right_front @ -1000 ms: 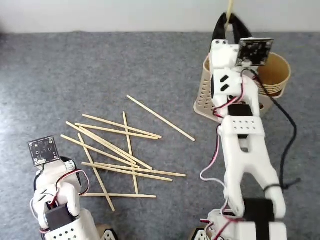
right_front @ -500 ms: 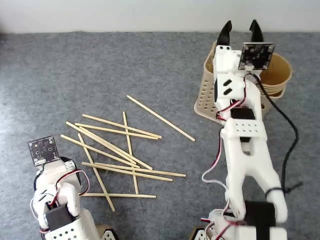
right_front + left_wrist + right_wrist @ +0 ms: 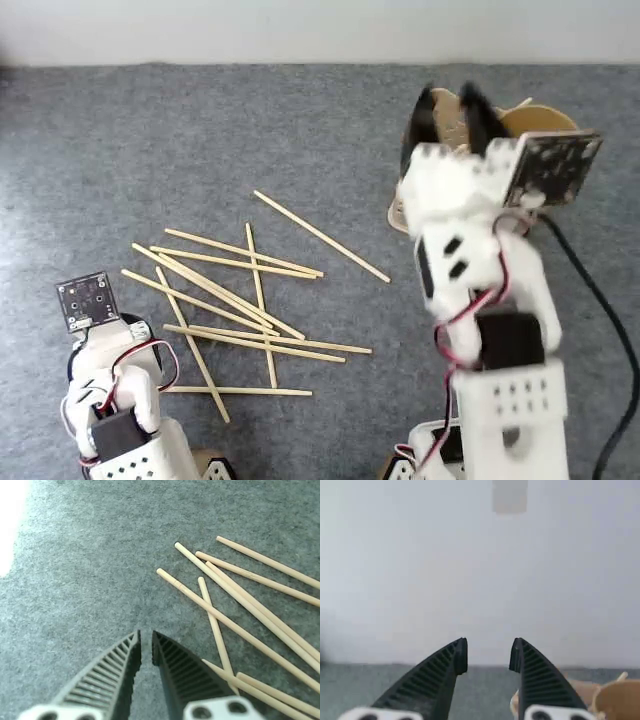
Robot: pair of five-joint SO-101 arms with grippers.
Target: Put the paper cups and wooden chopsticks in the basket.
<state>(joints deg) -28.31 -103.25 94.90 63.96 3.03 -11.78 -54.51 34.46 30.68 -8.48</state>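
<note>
At the far right edge of the grey worktop (image 3: 150, 130), the right gripper (image 3: 448, 105) hangs over the basket (image 3: 398, 212), jaws spread well apart and holding nothing. From the high camera I see the pale basket mostly covered by that arm, with only its left wall and a patch between the fingers showing. The brown paper cups (image 3: 535, 120) sit at its right side. They appear to be inside it, though the arm hides where the two meet, so I cannot say for certain.

The right wrist camera gives me what the overhead cannot. It shows the gap between the two dark ribbed fingers, wide and empty, set against a white wall (image 3: 470, 555), with the rim of a cup just beside one finger.

Left of the worktop's middle, the wooden chopsticks (image 3: 230, 290) lie in a loose, crossed heap, flat on the surface and well apart from the basket. A lone chopstick (image 3: 320, 235) lies at a slant between the heap and the basket, touching neither.

At the near left corner the left arm (image 3: 110, 390) sits low. Its wrist camera shows the left gripper (image 3: 146, 637) above bare worktop, jaws drawn almost together with a thin slit between them, gripping nothing. Several chopstick ends lie near it, and one stick runs just beside one finger. The overhead view does not give me that detail.
</note>
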